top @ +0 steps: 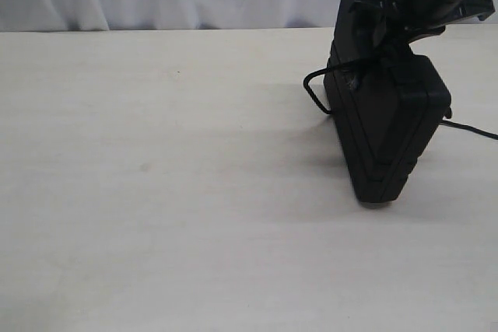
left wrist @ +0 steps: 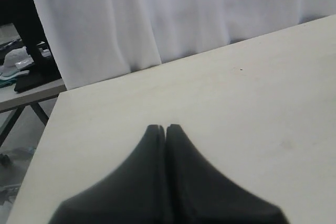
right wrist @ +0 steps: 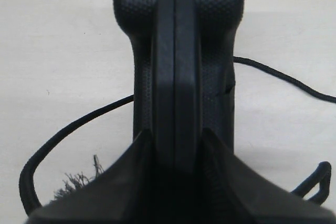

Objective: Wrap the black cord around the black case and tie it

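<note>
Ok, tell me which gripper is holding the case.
The right gripper: its jaws clamp the edge of the black case, holding it upright. The left gripper is shut on nothing, over the table.

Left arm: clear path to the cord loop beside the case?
Probably yes: black cord loops out from the black case over bare table, nothing in between. The left gripper is shut; it must open first.

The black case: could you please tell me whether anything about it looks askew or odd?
The black case stands on its edge, clamped at the top by the right pincer, rather than lying flat. The black cord hangs loose around it, with one slack loop sticking out sideways, and part of it looks frayed.
</note>
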